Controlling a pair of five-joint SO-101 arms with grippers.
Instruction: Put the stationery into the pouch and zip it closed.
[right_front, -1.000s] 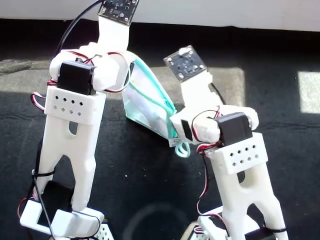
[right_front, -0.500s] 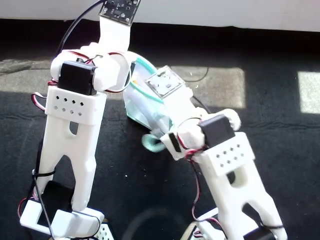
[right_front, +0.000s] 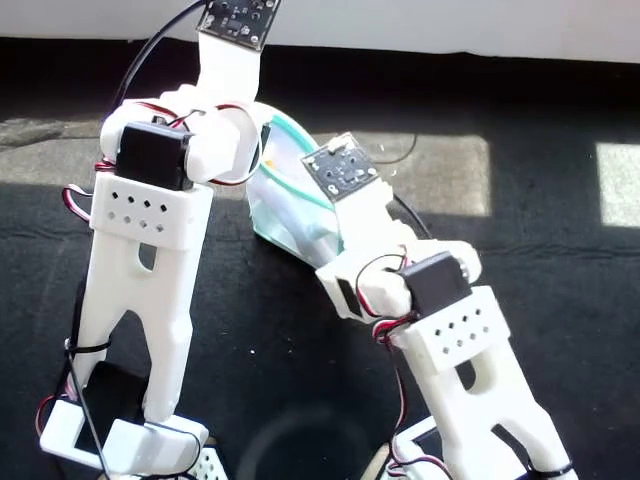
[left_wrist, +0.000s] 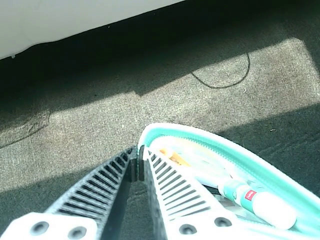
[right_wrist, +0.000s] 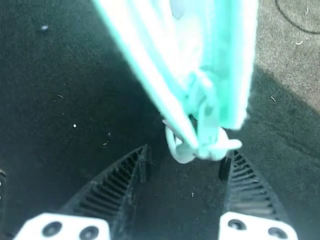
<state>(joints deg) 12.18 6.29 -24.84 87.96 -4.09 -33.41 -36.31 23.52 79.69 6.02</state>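
Note:
A teal and white pouch (right_front: 285, 205) hangs tilted between the two arms above the dark cloth. My left gripper (left_wrist: 138, 165) is shut on the pouch's rim (left_wrist: 210, 142) at its upper end. The mouth gapes there, and inside lie a white and teal tube (left_wrist: 257, 200) and an orange-tipped item (left_wrist: 175, 157). At the lower end, my right gripper (right_wrist: 185, 167) stands open. The zip's teal pull loop (right_wrist: 202, 142) dangles between its fingers (right_wrist: 125, 175) without being pinched.
The table is covered in black cloth (right_front: 260, 340) with a sunlit grey patch (right_front: 450, 170) behind the pouch. A thin cable (left_wrist: 225, 75) curls on that patch. A white wall edge (right_front: 450, 25) runs along the back.
The right arm swung left toward the pouch's lower end, then came back a little to the right. It now covers the pull loop in the high view. The left arm has kept still.

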